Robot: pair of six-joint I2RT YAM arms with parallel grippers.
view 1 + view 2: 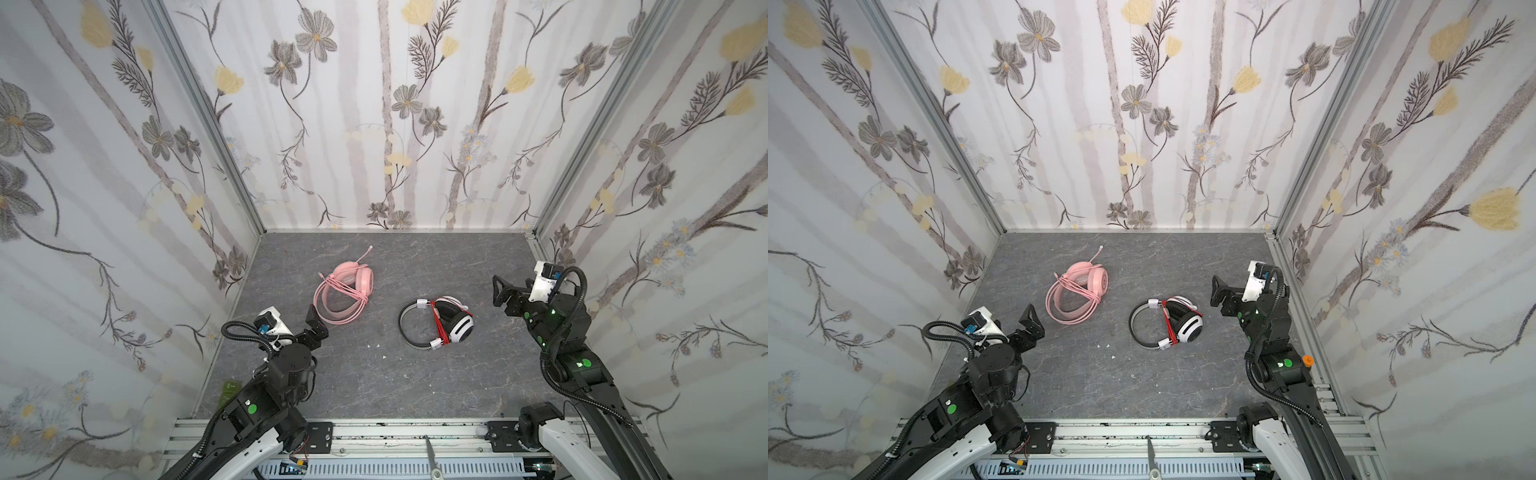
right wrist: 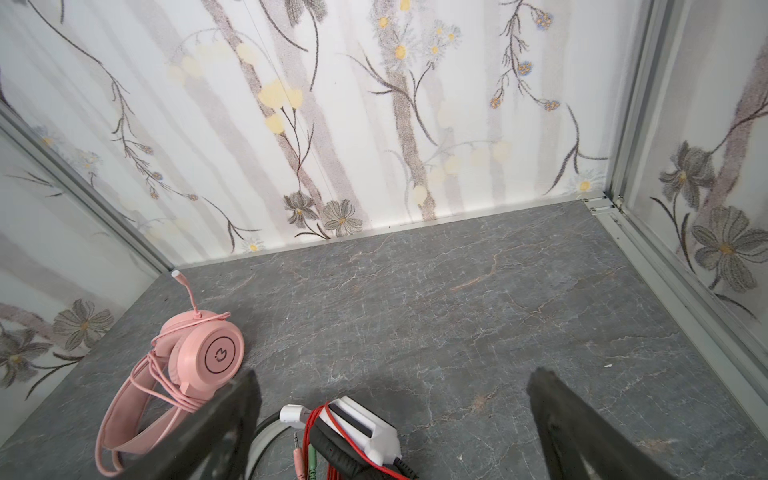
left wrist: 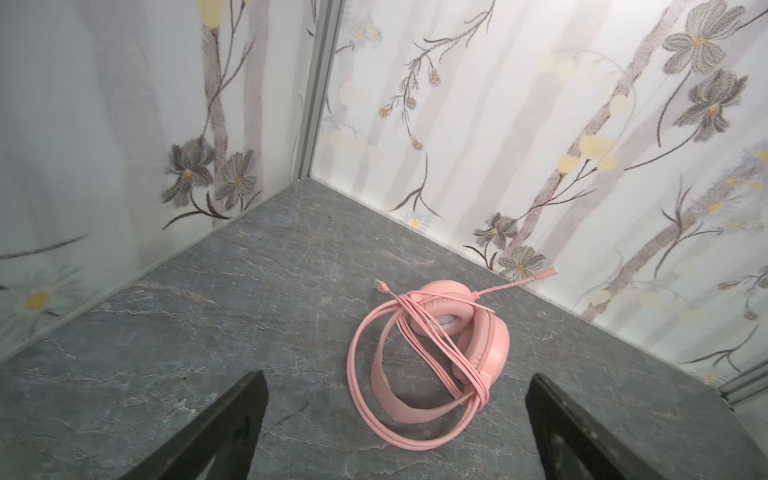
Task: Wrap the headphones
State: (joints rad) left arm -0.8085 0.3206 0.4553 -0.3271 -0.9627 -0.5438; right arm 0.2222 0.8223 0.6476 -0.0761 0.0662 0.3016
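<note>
Top views: we are seeing two headsets lying on the grey table, neither one held. In both top views the pink headset is lying left of centre toward the back. The white-and-black headset is lying just right of centre, near the pink one but not touching it. The left gripper is hovering just beside the pink band, its jaws spread and nothing between them. The right gripper is hanging near the white-and-black headset, likewise spread and empty.

Left wrist view: we are looking between two wide-set fingers at the pink headset. Its pink cord is crossing band and earcup in several turns, but one long loop is lying slack on the table and the plug end is sticking out free. The mic boom is pointing toward the back wall.

Right wrist view: we are seeing the red cord bundled across the white-and-black headset, with its plugs lying loose.

We are judging both wraps fragile: a finger passing low could be snagging the slack pink loop or the free plugs and pulling turns off.

We are counting two headsets, two cords, one mic boom and two grippers.
</note>
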